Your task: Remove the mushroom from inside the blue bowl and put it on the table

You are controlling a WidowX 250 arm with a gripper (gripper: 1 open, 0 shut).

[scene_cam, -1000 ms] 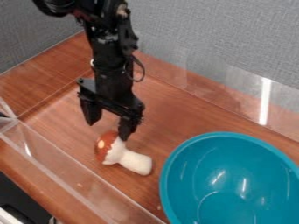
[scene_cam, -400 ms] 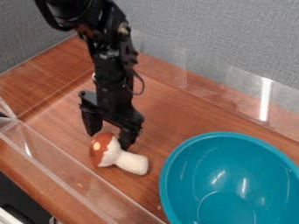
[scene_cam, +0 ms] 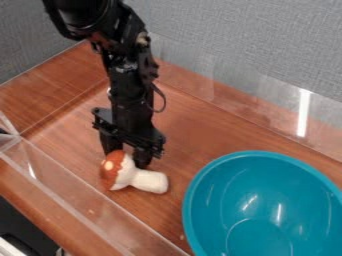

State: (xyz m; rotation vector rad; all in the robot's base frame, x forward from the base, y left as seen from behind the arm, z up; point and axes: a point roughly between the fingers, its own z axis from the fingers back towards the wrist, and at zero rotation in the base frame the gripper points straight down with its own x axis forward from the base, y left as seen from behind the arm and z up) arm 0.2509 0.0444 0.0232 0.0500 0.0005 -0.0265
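Under the pincer (scene_cam: 128, 152), mushroom (scene_cam: 130, 176) cap in plain view

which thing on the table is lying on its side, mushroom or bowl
The mushroom: it lies tipped over on the table, cream stem pointing toward the blue bowl, which sits upright and empty.

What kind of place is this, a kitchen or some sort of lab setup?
Most likely a robot test bench, not a kitchen. A wood-grain table is fenced by low clear acrylic walls, a black gripper reaches down over a toy mushroom, and an empty blue bowl sits beside it before a plain grey backdrop.
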